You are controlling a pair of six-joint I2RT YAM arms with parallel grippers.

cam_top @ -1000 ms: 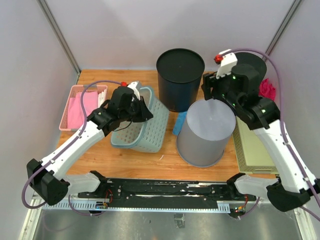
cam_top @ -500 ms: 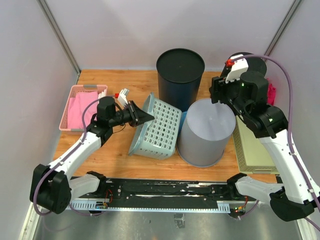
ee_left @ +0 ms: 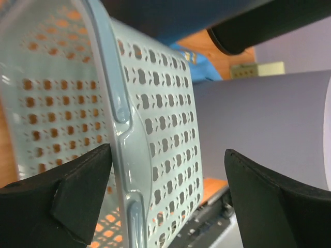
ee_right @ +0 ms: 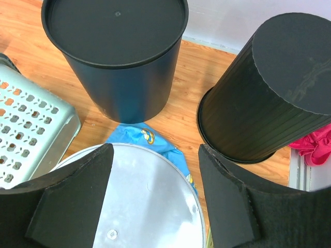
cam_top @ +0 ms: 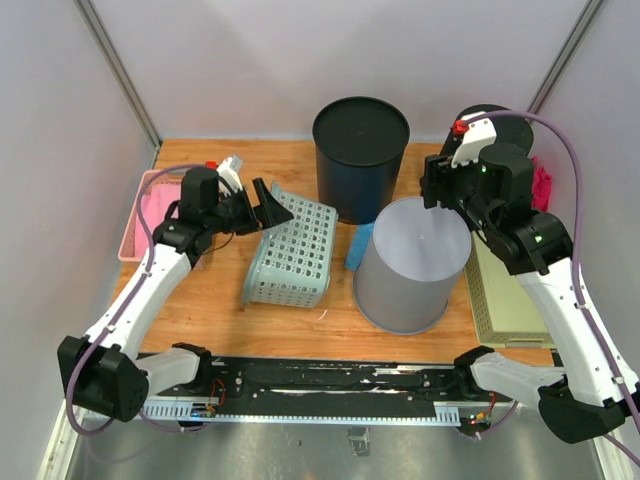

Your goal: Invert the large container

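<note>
The large container (cam_top: 292, 252), a pale green perforated basket, lies tipped over left of centre on the table. A perforated wall faces up and its mouth faces left and down. My left gripper (cam_top: 262, 205) is open at the basket's upper rim. In the left wrist view the rim and handle (ee_left: 123, 129) pass between the wide-apart fingers (ee_left: 77, 191), and the gripper (ee_left: 168, 201) grips nothing. My right gripper (cam_top: 436, 186) hangs open above the upturned bottom of a grey bin (cam_top: 412, 262). That bottom (ee_right: 139, 201) shows between the gripper's fingers (ee_right: 155, 196), untouched.
A dark navy bin (cam_top: 360, 155) stands bottom up at the back, and a black bin (ee_right: 269, 88) stands right of it. A blue cloth (cam_top: 358, 250) lies between the basket and the grey bin. A pink tray (cam_top: 150, 210) sits far left; a pale box (cam_top: 505, 300) and a pink cloth (cam_top: 543, 180) are far right.
The left gripper held the basket's rim and tipped the upright basket over to the left. It has now opened and drawn back up and left. The right arm shifted slightly, then held still.
</note>
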